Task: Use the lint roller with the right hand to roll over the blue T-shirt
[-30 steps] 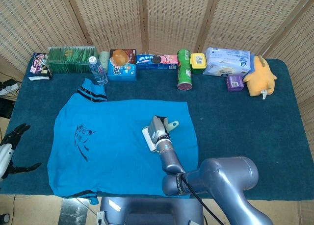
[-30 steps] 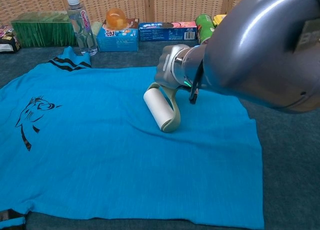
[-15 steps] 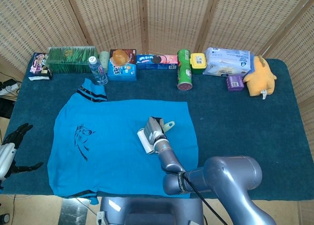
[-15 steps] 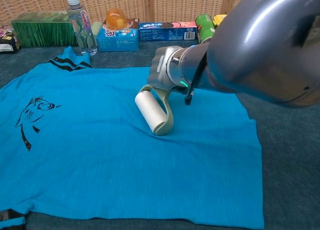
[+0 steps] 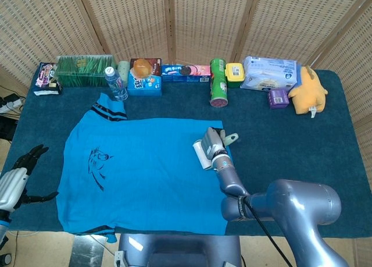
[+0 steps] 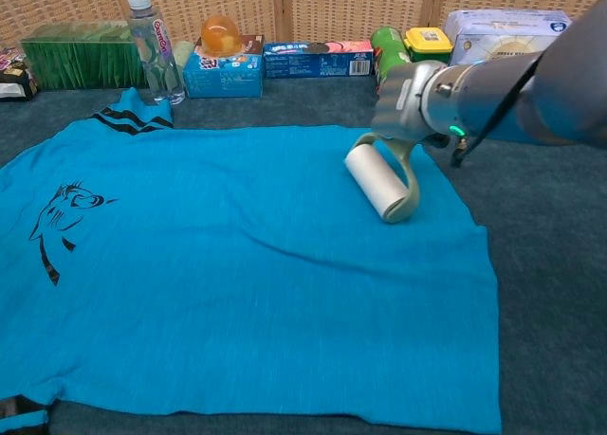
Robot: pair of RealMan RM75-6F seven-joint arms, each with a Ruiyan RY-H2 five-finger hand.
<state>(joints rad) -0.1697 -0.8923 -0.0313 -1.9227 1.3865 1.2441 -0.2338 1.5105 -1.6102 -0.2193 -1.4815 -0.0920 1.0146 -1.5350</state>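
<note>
A water bottle (image 5: pixel 116 82), snack boxes (image 5: pixel 185 71), a green can (image 5: pixel 218 82) and a yellow plush toy (image 5: pixel 308 91) line the table's (image 5: pixel 290 145) far edge. The right hand (image 6: pixel 410 101) grips the lint roller (image 6: pixel 377 182), whose white roll rests on the blue T-shirt (image 6: pixel 218 274) near its right edge. The left hand (image 5: pixel 17 177) hangs beside the table, fingers spread.

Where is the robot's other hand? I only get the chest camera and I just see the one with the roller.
Observer: The left hand hangs off the table's left edge, holding nothing.
Operator: Is there a toy on the table?
Observer: Yes, a yellow plush toy sits at the far right corner.
Operator: Is the roller still on the shirt?
Observer: Yes. The right hand holds the lint roller on the blue T-shirt, close to its right edge.
</note>
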